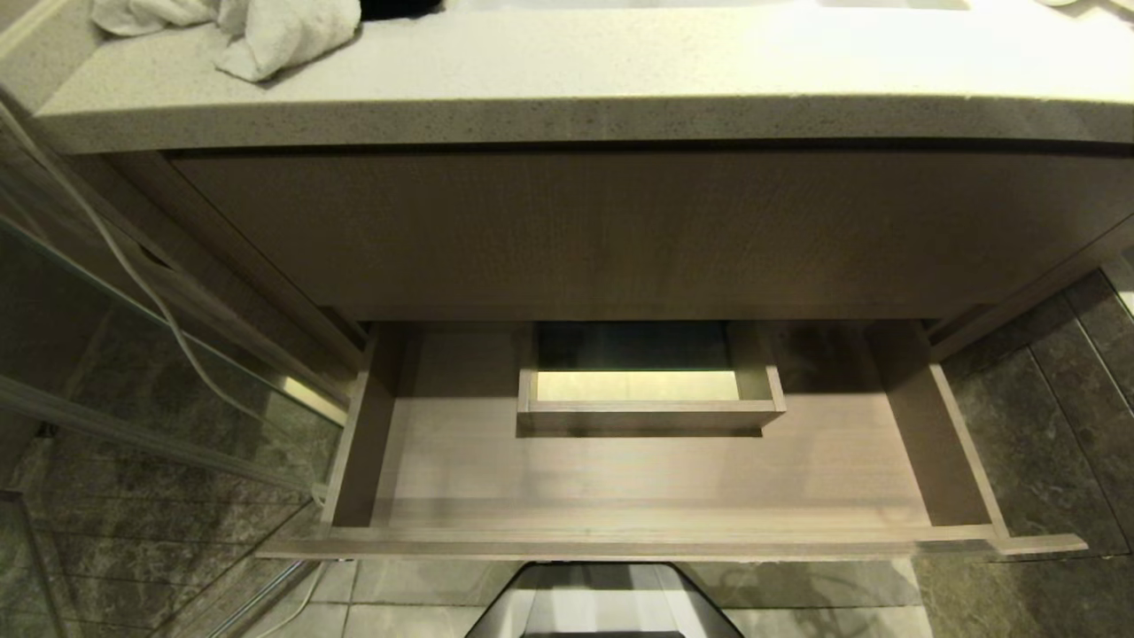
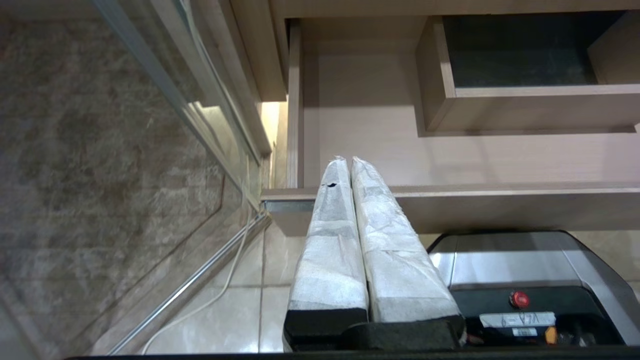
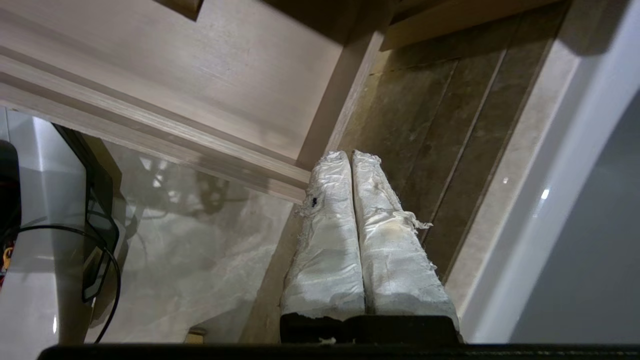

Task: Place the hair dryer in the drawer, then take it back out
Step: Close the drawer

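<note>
Standing pulled fully out below the counter (image 1: pixel 567 97) is the drawer (image 1: pixel 638 478), very wide and shallow, in light wood grain, with its low flat front nearest the robot. A bare bottom is shown from side wall to side wall. At the middle of its back edge a rectangular boxed cutout (image 1: pixel 651 403) is set, walled on three sides, with dark floor seen through it. The hair dryer cannot be found in any view; it is not lying in the drawer, and where it sits cannot be told.

Above the drawer a taller wood-grain panel (image 1: pixel 620 230) is seen, closed, under the speckled stone edge of the counter. At the counter's far left corner a crumpled white towel (image 1: pixel 266 31) is lying.

The left end effector (image 2: pixel 345 162) is seen from its own wrist camera, its two white-wrapped fingers (image 2: pixel 330 240) pressed together with nothing between them, hanging over the drawer's front edge near its left corner. The right end effector (image 3: pixel 350 156) is likewise closed tight on nothing, its frayed wrapped fingers (image 3: pixel 390 245) held off the drawer's right front corner, over dark floor tiles (image 3: pixel 430 115).

A glass panel (image 1: pixel 133 354) with a white cord (image 1: pixel 142 275) is seen to the left, and the robot's base (image 1: pixel 602 602) is parked just before the drawer front.
</note>
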Robot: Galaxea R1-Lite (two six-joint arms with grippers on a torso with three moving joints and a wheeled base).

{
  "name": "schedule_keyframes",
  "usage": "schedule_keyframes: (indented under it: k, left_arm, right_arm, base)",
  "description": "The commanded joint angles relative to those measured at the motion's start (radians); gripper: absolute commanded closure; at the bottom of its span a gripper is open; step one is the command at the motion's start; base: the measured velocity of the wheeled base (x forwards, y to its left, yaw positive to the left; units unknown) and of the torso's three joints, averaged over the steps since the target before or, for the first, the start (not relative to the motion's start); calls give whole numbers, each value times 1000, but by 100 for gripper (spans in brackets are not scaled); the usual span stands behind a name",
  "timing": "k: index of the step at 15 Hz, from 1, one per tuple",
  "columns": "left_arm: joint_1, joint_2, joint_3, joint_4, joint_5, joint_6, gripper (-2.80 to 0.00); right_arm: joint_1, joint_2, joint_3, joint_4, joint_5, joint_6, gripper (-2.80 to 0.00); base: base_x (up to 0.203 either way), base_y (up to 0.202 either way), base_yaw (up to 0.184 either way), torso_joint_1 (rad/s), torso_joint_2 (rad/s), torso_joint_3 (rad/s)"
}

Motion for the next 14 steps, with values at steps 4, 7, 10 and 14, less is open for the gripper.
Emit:
schedule_keyframes:
  k: [4, 7, 10, 14]
  left_arm:
    - [0, 0, 0, -1, 0, 0, 0]
    - [0, 0, 0, -1, 0, 0, 0]
    - [0, -2, 0, -1, 0, 0, 0]
    - [0, -2, 0, -1, 0, 0, 0]
  right_arm:
    - [0, -7, 23, 2, 2, -5, 0]
    - [0, -10, 42, 8, -2, -5, 0]
    - [0, -10, 61, 59, -2, -5, 0]
    - [-4, 1, 134, 202, -8, -4, 0]
  base:
    - [0, 0, 0, -265, 423, 159]
    - [0, 0, 0, -43, 385, 329]
    - [0, 0, 0, 57, 194, 277]
    - [0, 0, 0, 94, 78, 138]
